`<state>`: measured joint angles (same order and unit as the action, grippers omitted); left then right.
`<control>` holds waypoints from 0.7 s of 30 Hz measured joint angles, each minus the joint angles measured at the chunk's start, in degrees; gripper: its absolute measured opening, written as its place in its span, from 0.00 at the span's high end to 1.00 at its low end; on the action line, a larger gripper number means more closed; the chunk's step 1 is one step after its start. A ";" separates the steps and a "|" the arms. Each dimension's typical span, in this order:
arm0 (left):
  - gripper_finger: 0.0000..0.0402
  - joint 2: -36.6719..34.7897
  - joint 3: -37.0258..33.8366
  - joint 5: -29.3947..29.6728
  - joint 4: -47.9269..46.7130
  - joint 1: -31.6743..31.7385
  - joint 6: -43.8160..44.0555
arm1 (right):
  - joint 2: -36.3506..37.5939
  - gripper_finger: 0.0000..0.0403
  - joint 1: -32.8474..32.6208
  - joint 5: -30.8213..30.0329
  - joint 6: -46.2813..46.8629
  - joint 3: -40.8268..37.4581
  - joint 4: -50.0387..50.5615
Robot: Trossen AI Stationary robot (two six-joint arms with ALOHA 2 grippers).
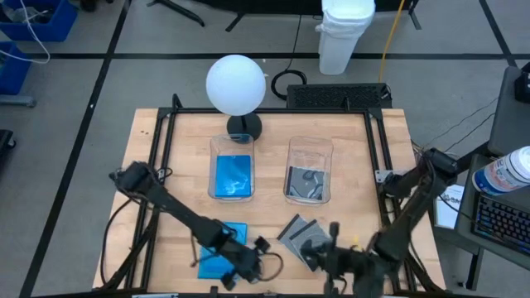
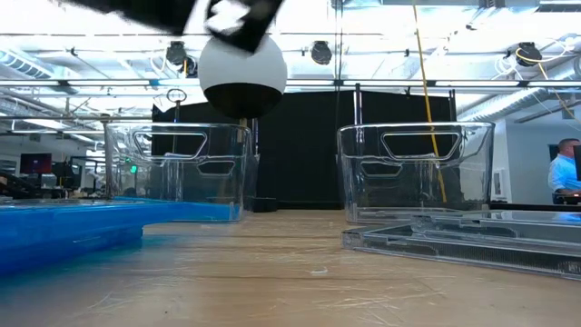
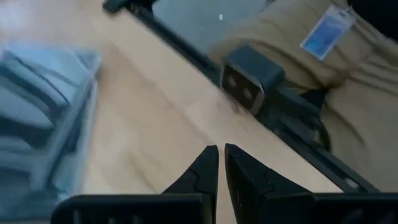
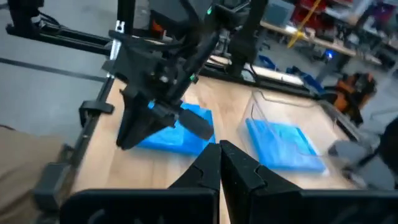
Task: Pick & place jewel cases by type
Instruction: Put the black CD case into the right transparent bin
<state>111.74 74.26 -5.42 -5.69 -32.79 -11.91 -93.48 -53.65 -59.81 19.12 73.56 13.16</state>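
Blue jewel cases [image 1: 224, 248] lie stacked flat on the table near its front edge, also seen in the right wrist view [image 4: 180, 134]. Clear jewel cases [image 1: 298, 234] lie to their right. More blue cases rest in the left clear tub [image 1: 233, 176], and grey ones in the right tub [image 1: 308, 184]. My left gripper [image 3: 221, 163] hovers shut by the blue stack, over bare wood at the front edge [image 1: 258, 266], with nothing between its fingers. My right gripper [image 4: 219, 163], shut and empty, hangs above the clear cases [image 1: 319, 252] and points toward the left arm.
A white ball lamp [image 1: 236, 84] on a black base stands behind the tubs. A black frame rail with a small camera [image 3: 250, 81] runs along the near edge, where a person stands close by. Bare wood lies between the tubs and the loose cases.
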 joint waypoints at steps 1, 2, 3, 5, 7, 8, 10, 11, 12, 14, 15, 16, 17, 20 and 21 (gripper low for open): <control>0.91 1.37 2.20 0.06 -1.02 0.37 -1.67 | -0.33 1.00 -0.84 -0.55 3.33 1.70 4.31; 0.91 2.57 4.22 0.51 -1.75 0.71 -2.86 | -0.73 1.00 -1.62 -1.03 7.09 3.32 8.51; 0.91 3.55 6.00 1.02 -2.31 1.10 -3.98 | -1.06 1.00 -2.25 -1.27 11.07 4.59 11.93; 0.91 5.28 8.89 1.36 -2.60 2.06 -5.66 | -1.15 1.00 -3.20 0.20 19.66 5.62 19.22; 0.91 6.23 10.48 2.00 -2.43 2.83 -7.43 | -1.15 1.00 -3.39 4.96 29.42 5.59 26.84; 0.91 6.49 10.81 2.04 -1.71 3.23 -8.21 | -1.19 1.00 -3.39 8.09 34.77 5.57 31.04; 0.91 6.80 10.79 1.82 -0.01 4.06 -9.41 | -1.13 1.00 -3.39 13.73 45.28 4.15 36.44; 0.91 6.86 10.71 1.56 0.49 4.43 -9.81 | -1.13 1.00 -3.39 15.63 49.26 2.75 37.62; 0.91 6.91 10.69 1.33 0.36 4.82 -10.13 | -1.13 1.00 -3.39 17.01 52.81 1.15 38.13; 0.91 6.91 10.66 1.11 0.71 5.46 -10.21 | -0.87 1.00 -3.48 19.53 58.39 -1.95 38.05; 0.91 6.91 10.66 1.10 0.75 5.72 -10.04 | -0.54 1.00 -3.48 20.80 61.46 -3.37 38.07; 0.91 6.91 10.66 1.12 0.79 5.96 -9.84 | -0.23 1.00 -3.48 21.85 64.34 -4.82 38.10; 0.91 6.91 10.66 1.12 0.78 6.10 -9.46 | -0.03 1.00 -3.61 22.88 66.87 -6.36 38.08; 0.91 6.91 10.62 0.97 0.73 6.24 -8.51 | 0.21 1.00 -4.51 24.07 71.46 -10.00 36.75; 0.91 6.91 10.60 0.97 0.73 6.24 -8.41 | 0.27 1.00 -4.85 23.94 71.85 -10.69 35.86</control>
<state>118.65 84.86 -4.45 -4.96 -26.55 -20.31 -93.21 -58.50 -35.87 90.97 62.87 49.02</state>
